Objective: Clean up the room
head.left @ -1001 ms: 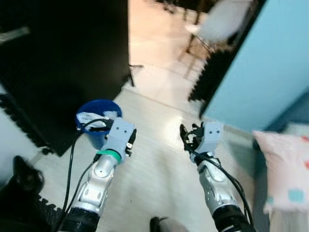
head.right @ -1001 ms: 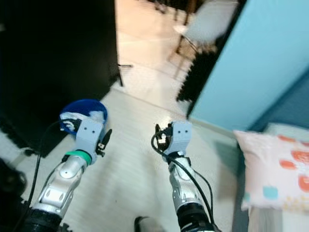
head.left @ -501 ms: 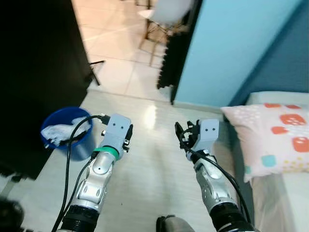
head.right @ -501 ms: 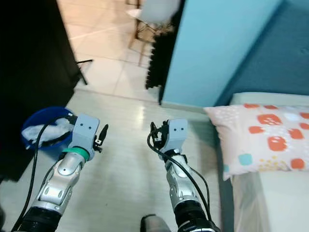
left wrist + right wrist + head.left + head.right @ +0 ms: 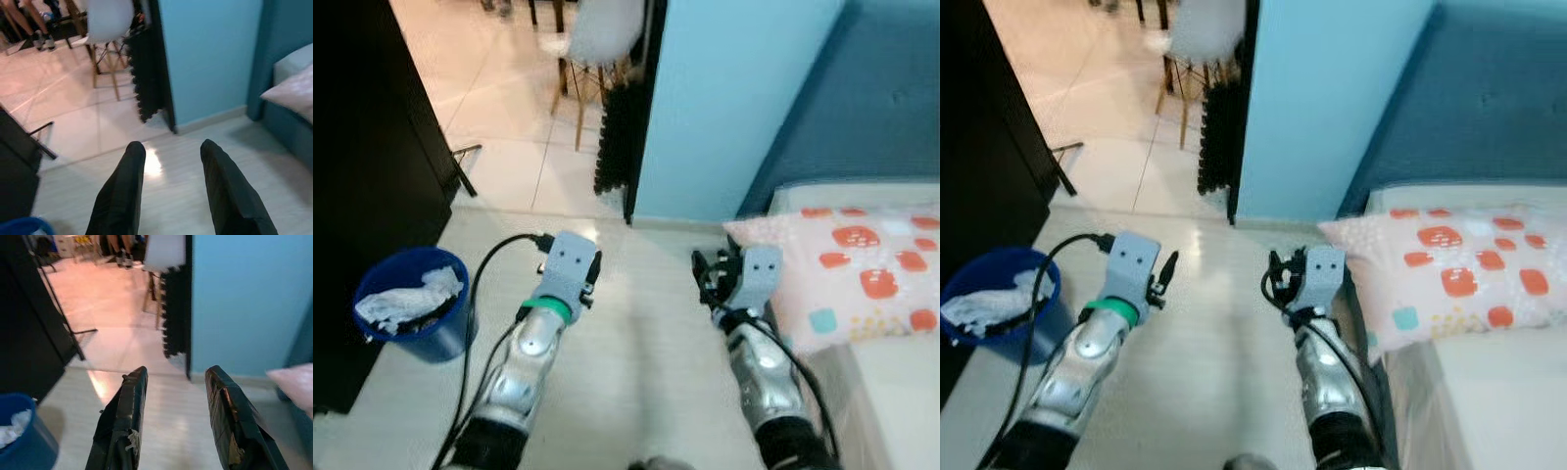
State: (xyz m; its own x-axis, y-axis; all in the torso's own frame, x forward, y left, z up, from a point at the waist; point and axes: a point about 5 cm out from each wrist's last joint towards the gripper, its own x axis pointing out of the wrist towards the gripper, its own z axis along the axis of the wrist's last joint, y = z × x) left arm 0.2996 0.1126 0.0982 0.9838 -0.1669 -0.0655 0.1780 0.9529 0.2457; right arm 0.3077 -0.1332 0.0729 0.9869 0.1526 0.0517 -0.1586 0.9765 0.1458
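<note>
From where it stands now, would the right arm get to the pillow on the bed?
Probably yes. The pillow lies just beside the right gripper, on the robot's right, with nothing between them. The gripper is open and empty but points forward, so the arm must swing right.

The white chair (image 5: 597,24) is cut off by the top edge of the head views, so only its seat and wooden legs show, and they are blurred. In the left wrist view a person's legs (image 5: 29,22) stand behind it, cut at the top edge. The blue bin (image 5: 22,443) is clipped by the corner of the right wrist view; the white crumpled stuff (image 5: 406,294) inside it cannot be identified. The spotted pillow (image 5: 1449,264) runs past the right edge in the left eye view, and the bed (image 5: 1498,392) below it is cut off by the corner. The dark cabinet (image 5: 362,176) is too dark to show any detail. Both arms leave the bottom edge.
</note>
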